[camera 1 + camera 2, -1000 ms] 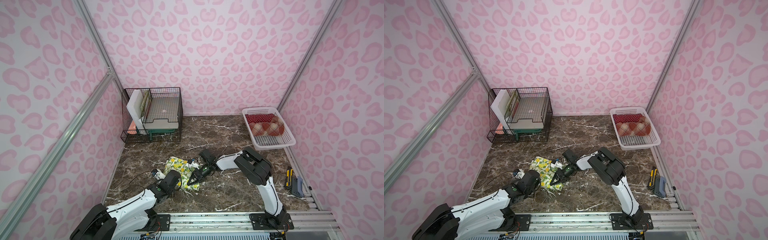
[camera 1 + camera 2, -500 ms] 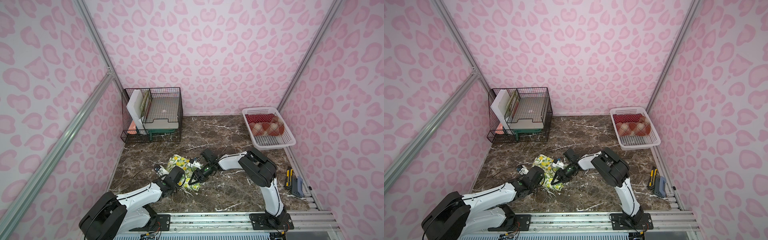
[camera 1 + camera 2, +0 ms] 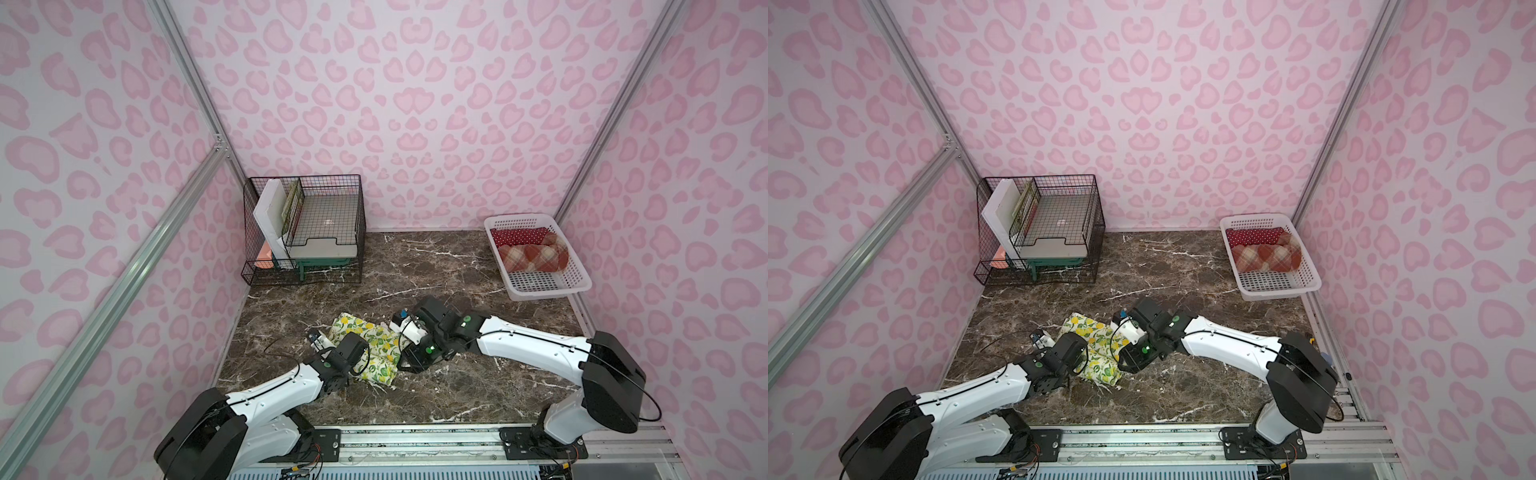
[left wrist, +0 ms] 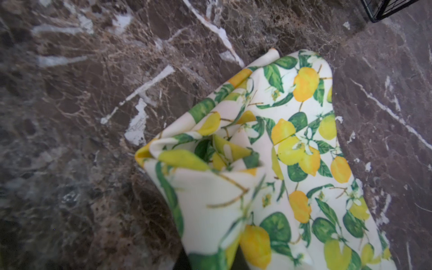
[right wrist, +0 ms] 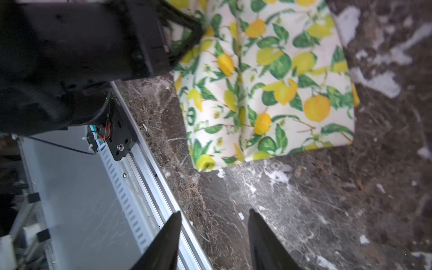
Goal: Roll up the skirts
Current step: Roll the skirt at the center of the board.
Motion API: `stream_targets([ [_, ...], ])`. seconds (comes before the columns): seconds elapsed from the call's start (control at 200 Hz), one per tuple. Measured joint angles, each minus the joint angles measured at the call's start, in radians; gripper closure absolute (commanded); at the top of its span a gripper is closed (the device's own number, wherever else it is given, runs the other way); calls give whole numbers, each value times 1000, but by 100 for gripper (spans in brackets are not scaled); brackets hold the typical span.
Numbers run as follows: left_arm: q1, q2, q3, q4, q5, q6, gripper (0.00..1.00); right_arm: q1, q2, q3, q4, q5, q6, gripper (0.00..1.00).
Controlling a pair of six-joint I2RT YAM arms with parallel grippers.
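The dark brown marble-patterned table [image 3: 436,270] carries a black wire rack [image 3: 328,187] at about 10 o'clock and a white perforated basket [image 3: 544,293] at 2 o'clock. The lemon-print cloth [image 3: 380,338] lies partly rolled near 6 o'clock.

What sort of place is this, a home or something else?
Likely a robot test cell, not a home: pink spotted wall panels in bare aluminium framing, and two white robot arms mounted on a metal rail.
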State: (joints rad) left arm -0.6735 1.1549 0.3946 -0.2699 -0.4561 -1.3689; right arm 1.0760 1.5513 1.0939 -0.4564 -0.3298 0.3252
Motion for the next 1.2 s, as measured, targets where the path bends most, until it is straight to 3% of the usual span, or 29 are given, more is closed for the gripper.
stream_targets([
  [0.055, 0, 10, 7, -2, 1, 6, 100, 57, 3, 8, 19, 27, -18, 70],
  [0.15, 0, 18, 14, -8, 3, 10, 100, 111, 23, -2, 89, 31, -27, 71],
  [0.255, 3, 18, 16, -14, 14, 10, 100, 127, 43, -32, 171, 68, -49, 61],
  [0.475, 10, 3, 8, -34, 13, 8, 100, 164, 64, -69, 263, 205, -117, 60],
  [0.7, 14, -23, -14, -30, 5, -9, 100, 163, 86, -124, 394, 203, -142, 61],
  [0.965, 1, -25, -16, -15, 6, -14, 100, 48, -117, -299, 487, 154, -71, 59],
  [1.2, 1, 13, -3, 28, 19, -16, 100, 160, -168, -312, 487, 208, -68, 59],
])
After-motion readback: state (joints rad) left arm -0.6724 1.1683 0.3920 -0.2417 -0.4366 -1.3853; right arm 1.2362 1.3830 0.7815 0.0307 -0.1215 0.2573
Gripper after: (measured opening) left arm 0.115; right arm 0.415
